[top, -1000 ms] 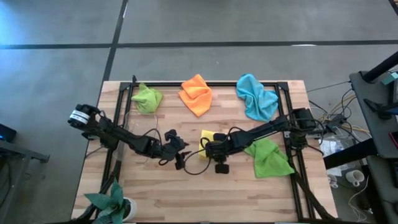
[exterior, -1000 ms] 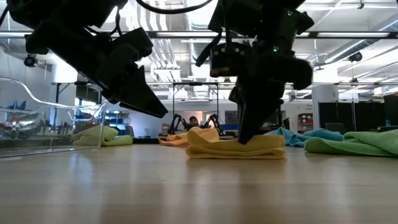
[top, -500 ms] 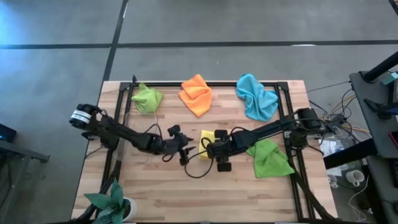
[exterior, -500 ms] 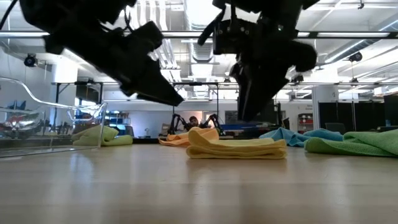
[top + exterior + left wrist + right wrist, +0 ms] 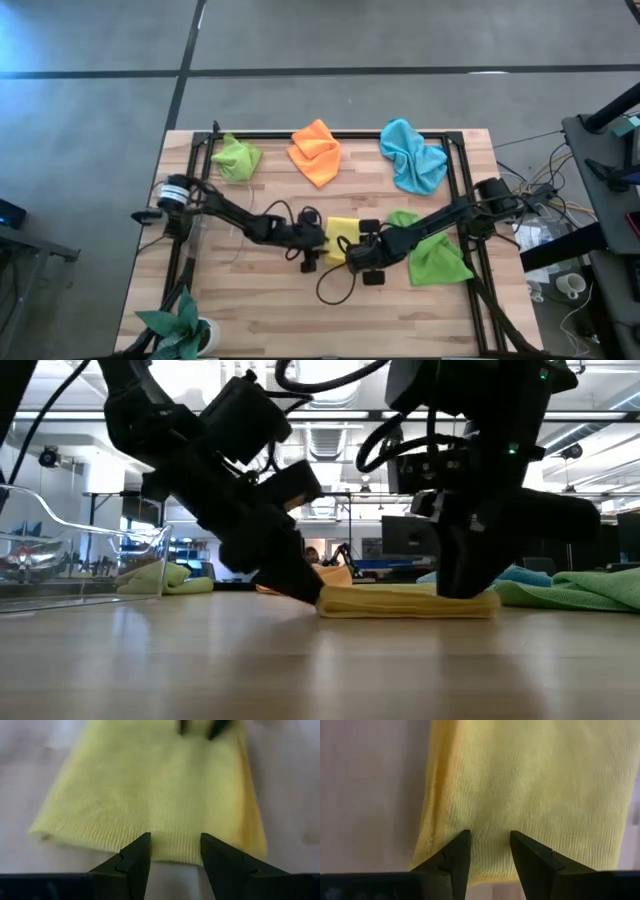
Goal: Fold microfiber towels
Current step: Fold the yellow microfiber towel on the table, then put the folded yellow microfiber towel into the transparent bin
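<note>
While the yellow towel (image 5: 344, 231) is lying folded flat mid-table, the left gripper (image 5: 172, 851) is poising parted fingers at one edge and the right gripper (image 5: 487, 849) is doing likewise at the opposite edge, neither gripping it. The other towels are sitting apart.

Both arms cover the yellow towel's (image 5: 345, 229) ends.

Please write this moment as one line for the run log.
left hand: open, at yellow towel edge | right hand: open, at its opposite edge | yellow towel: folded, flat on table | four other towels: unfolded
</note>
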